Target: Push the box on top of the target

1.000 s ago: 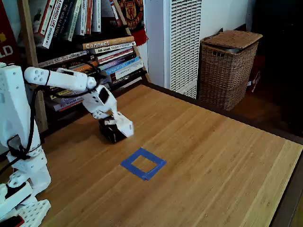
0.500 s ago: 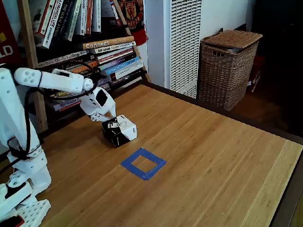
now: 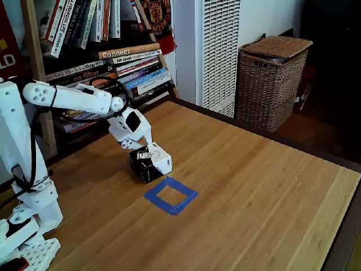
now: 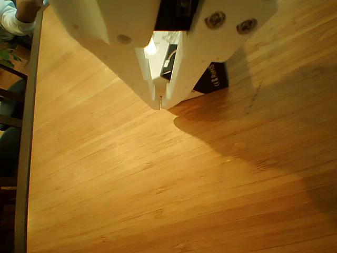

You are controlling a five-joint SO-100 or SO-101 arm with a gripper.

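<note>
Jaws (image 3: 148, 151) down against the top rear of the box (image 3: 152, 162) in the fixed view, box on the bench (image 3: 254, 192) just up-left of the target (image 3: 171, 195), near corner almost at the tape. Jaws (image 4: 160, 101) closed tip to tip in the other view, empty, black box (image 4: 212, 79) behind them.

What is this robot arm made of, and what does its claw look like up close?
The arm looks like white moulded plastic, rounded segments with black cables looping alongside. The gripper has two white tapering fingers, silver screws and a dark block between them.
</note>
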